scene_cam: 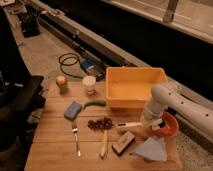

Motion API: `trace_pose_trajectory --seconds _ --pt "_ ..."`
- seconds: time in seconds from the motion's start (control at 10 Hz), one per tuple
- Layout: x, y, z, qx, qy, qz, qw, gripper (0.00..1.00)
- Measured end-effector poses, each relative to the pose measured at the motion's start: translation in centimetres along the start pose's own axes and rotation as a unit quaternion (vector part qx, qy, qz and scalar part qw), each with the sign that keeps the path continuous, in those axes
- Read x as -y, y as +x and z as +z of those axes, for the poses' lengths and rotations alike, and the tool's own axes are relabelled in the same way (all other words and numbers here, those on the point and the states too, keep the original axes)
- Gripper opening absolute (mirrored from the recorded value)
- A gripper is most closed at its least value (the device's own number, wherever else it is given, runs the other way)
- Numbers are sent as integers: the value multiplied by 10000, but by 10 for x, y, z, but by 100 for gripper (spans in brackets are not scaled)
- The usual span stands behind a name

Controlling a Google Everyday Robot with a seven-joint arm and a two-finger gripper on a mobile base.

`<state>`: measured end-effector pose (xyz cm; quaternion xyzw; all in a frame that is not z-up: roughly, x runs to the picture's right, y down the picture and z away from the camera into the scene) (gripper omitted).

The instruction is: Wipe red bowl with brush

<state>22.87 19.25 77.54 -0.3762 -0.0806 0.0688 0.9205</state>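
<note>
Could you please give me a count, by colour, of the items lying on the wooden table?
Yellow or orange-red: 3, tub, red bowl, yellow-handled tool
Blue: 2, sponge, cloth
White: at least 2, brush, at the gripper, and cup
Total: about 12, with other colours

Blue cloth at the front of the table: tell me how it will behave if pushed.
The crumpled light-blue cloth looks soft, so it would likely bunch rather than slide whole. It seems light and cannot roll. The end effector is by the glossy orange-red bowl.

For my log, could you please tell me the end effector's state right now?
End effector: beside the red bowl, closed on the brush.
</note>
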Motion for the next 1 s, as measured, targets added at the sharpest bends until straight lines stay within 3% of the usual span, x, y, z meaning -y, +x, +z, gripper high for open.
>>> trace_pose_trajectory --seconds 0.2,0.4,0.8,1.0 --pt "5 30 -17 -179 143 169 9996 0" --pt "16 43 -24 -240 233 245 9991 0" --pt "38 25 -20 -61 345 78 9994 0" --pt "37 9 -17 83 380 -65 9992 0"
